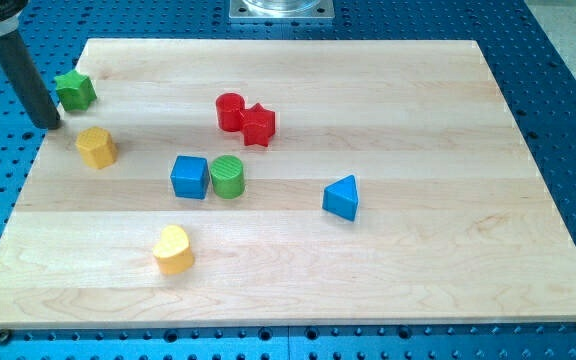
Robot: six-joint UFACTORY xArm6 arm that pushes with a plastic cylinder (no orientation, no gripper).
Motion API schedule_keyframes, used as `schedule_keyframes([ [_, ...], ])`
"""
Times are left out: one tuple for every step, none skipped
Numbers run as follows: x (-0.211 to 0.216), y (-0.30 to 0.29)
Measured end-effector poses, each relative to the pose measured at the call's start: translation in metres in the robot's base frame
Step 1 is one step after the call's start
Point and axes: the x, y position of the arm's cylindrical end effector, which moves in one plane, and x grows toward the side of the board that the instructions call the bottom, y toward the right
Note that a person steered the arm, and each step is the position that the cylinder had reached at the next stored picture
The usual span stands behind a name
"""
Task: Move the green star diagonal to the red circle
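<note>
The green star (74, 90) lies near the board's upper left edge. The red circle (230, 111) stands near the board's middle top, touching a red star (259, 124) on its right. My tip (51, 124) is at the board's left edge, just below and left of the green star, close to it; I cannot tell if they touch. The rod slants up toward the view's top left corner.
A yellow hexagon (97, 147) lies just right of and below my tip. A blue cube (189, 177) and a green cylinder (228, 177) sit side by side at mid-board. A blue triangle (342, 197) is to the right, a yellow heart (173, 250) lower left.
</note>
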Motion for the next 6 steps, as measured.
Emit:
schedule_keyframes([
  [-0.049, 0.001],
  [-0.057, 0.044],
  [-0.035, 0.135],
  [-0.05, 0.142],
  [-0.06, 0.182],
  [-0.051, 0.204],
])
